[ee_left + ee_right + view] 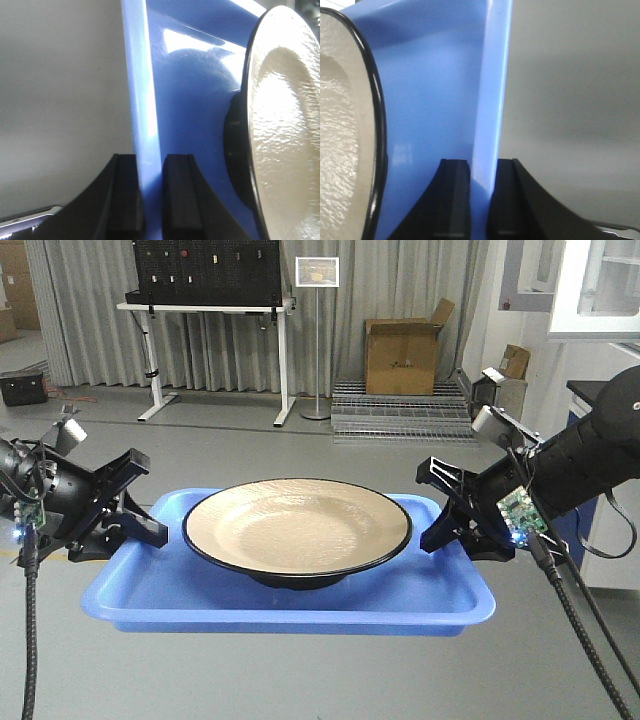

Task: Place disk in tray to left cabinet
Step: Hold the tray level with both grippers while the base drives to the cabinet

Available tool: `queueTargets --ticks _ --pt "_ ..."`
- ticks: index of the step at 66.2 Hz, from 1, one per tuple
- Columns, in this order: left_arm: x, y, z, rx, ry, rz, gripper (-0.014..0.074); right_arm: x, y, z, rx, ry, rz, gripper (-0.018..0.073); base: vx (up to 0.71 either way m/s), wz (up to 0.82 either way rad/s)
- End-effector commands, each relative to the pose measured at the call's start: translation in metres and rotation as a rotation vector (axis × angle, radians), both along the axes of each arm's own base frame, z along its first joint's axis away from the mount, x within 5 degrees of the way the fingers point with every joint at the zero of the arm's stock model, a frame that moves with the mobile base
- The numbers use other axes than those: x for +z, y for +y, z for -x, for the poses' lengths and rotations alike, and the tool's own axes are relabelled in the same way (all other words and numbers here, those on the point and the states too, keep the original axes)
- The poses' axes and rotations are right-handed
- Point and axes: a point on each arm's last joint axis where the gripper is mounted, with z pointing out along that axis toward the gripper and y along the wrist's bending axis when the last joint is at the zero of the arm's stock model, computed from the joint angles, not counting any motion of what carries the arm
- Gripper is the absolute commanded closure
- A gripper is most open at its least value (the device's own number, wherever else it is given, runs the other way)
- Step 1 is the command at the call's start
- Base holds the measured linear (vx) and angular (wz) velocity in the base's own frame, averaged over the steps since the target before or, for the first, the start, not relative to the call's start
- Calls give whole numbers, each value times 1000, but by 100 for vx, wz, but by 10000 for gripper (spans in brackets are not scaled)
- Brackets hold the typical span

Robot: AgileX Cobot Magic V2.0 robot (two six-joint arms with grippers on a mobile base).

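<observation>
The beige disk [297, 528] with a black rim sits in the blue tray [180, 590], which hangs in the air between my two arms. My left gripper [138, 525] is shut on the tray's left rim [145, 115]. My right gripper [447, 518] is shut on the tray's right rim [492, 100]. The disk also shows in the left wrist view [285, 125] and in the right wrist view [342, 135]. The left gripper [151, 200] and the right gripper [479, 200] each have one finger inside the rim and one outside. The grey metal cabinet is out of view.
Grey floor lies below the tray. Far behind stand a white desk with a black pegboard [208, 275], a sign stand [317, 340], a cardboard box [402, 355] on metal grating, and a white glass-doored cabinet [600, 285] at the upper right.
</observation>
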Motion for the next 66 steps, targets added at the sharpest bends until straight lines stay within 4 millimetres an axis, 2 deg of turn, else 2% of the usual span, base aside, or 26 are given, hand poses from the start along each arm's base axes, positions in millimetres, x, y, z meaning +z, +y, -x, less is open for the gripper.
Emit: queueTargets --ticks 1,66 --pt "44 -22 22 -67 -61 201 596 44 17 17 24 -108 -183 564 68 -1" --pt "44 -22 22 -66 -61 202 596 44 17 18 28 -102 -183 564 70 -1"
